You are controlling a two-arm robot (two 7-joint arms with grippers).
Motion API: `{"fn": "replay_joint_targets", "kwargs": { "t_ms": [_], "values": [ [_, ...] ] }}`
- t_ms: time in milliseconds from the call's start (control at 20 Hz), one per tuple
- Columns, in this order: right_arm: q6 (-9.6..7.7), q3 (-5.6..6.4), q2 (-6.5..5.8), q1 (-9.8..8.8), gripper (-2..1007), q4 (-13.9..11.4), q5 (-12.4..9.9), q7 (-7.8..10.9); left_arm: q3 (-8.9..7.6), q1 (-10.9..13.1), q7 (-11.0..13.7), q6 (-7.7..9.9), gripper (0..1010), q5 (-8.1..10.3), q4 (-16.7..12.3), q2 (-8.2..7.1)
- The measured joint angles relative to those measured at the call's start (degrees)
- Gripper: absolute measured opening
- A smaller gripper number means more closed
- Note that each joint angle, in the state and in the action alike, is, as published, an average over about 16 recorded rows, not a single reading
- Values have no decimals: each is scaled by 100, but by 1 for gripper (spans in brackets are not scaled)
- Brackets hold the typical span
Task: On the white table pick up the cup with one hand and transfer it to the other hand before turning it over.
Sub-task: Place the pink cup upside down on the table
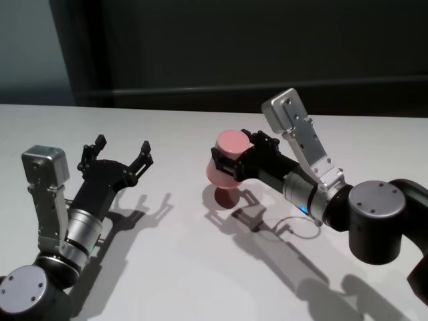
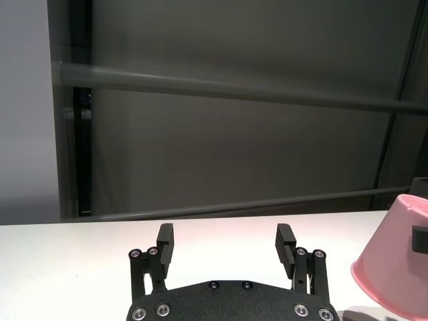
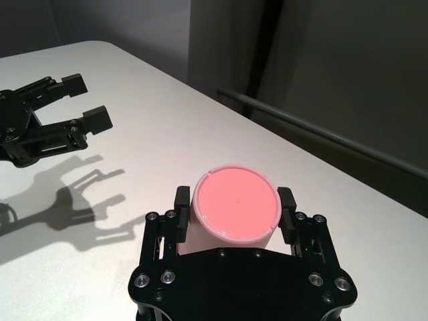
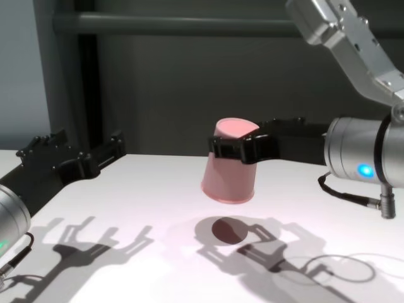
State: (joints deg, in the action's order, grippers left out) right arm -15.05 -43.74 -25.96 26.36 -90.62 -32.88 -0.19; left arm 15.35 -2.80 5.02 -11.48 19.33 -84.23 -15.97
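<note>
Above the wide matte white table (image 1: 200, 281), clear of its surface: small smooth pink plastic cup (image 1: 227, 164) clamped base-up, rim-down, slightly tilted, in the right end effector (image 3: 229, 212), well apart from the spread, empty left end effector (image 1: 122, 152) facing it from the left.

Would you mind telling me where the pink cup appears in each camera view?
Head: the cup, centre-right, base up, off the white table, in the right tool.
Left wrist: lower right edge.
Right wrist: bottom centre.
Chest: centre.
Shared landmark: the open left tool.
</note>
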Motion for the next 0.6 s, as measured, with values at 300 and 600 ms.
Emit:
{"fn": "replay_joint_targets", "kwargs": {
  "t_ms": [300, 600],
  "values": [
    [-91, -42, 140, -3, 758, 224, 129, 12, 0, 0, 0, 1, 1003, 0, 0, 0],
    [-81, -2, 263, -62, 758, 438, 155, 76, 0, 0, 0, 2, 1003, 1, 0, 0]
  ]
}}
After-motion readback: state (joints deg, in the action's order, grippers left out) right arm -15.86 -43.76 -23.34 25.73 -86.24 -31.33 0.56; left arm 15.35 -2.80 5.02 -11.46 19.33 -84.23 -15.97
